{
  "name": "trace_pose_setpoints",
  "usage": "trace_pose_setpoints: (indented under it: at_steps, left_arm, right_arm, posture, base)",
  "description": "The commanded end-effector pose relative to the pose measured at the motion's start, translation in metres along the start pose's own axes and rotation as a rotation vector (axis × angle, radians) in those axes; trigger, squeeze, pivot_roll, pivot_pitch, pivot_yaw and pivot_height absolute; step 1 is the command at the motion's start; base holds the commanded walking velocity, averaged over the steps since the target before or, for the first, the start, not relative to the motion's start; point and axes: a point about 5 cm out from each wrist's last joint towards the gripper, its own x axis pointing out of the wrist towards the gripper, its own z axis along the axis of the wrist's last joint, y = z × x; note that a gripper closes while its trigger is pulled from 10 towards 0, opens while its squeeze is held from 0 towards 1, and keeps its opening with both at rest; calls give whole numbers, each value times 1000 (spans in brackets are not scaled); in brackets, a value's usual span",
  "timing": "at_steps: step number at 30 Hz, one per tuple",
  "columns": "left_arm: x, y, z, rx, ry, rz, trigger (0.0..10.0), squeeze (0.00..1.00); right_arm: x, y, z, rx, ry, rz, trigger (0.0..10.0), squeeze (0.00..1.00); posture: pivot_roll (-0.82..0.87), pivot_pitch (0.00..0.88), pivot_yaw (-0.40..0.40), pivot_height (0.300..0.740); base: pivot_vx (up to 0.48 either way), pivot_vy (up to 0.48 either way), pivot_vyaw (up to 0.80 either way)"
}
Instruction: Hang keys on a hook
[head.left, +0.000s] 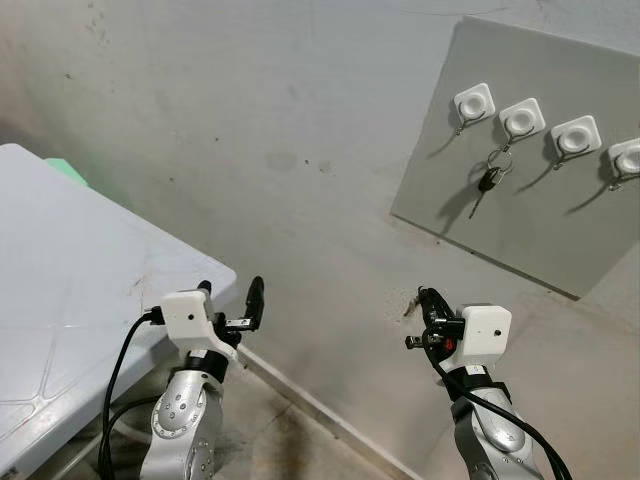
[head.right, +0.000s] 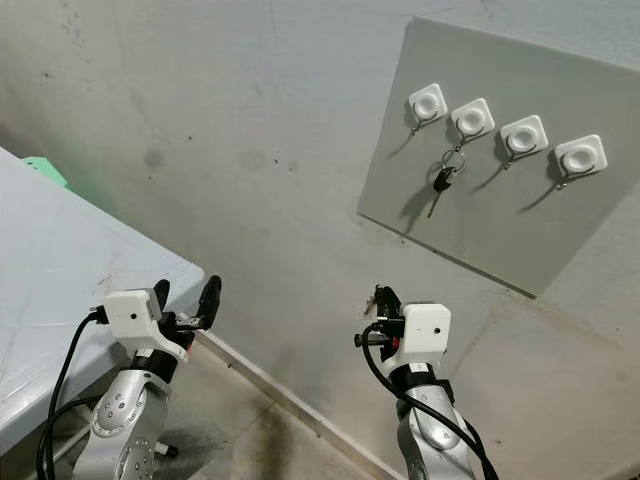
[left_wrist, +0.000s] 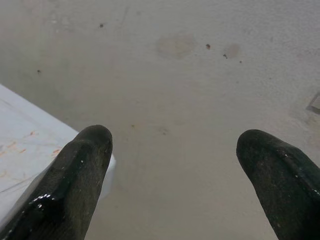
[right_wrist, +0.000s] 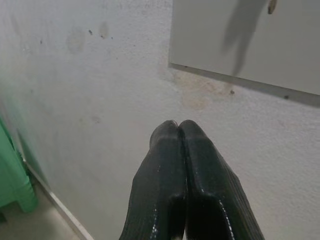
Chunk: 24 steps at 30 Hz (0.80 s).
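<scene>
Head views: a grey board on the wall carries four white hooks in a row.
Keys: the keys hang by their ring from the second hook, clear of both arms, but the task is not yet complete.
Right gripper: the right gripper sits low, well below the board, fingers pressed together with another set of keys between them, still to be hung.
Left gripper: the left gripper is beside the white table corner, fingers spread wide, empty, seemingly idle.
Other hooks: the other three look bare.
</scene>
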Motion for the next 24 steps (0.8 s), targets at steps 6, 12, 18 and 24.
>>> trace_pose_setpoints:
  at_steps: [6, 12, 18, 24]
  left_arm:
    - [0, -6, 3, 5, -17, -38, 10000, 0]
    - [-1, -6, 3, 0, -12, -35, 10000, 0]
    - [-2, -6, 2, -2, -10, -34, 10000, 0]
    - [-3, -6, 2, -10, -6, -28, 10000, 0]
  right_arm:
    - [0, -2, -1, -4, 10, -4, 10000, 0]
    - [-1, -2, -1, -3, 12, -3, 10000, 0]
    - [-2, -1, -2, -4, 15, -2, 10000, 0]
    - [-2, -1, -2, -4, 17, -1, 10000, 0]
  posture:
    - [32, 0, -76, 740]
    - [33, 0, -77, 740]
    - [33, 0, -80, 740]
    - [34, 0, -82, 740]
  base:
    - [0, -122, -729]
    - [0, -418, -725]
    - [0, -422, -727]
    - [0, -421, -727]
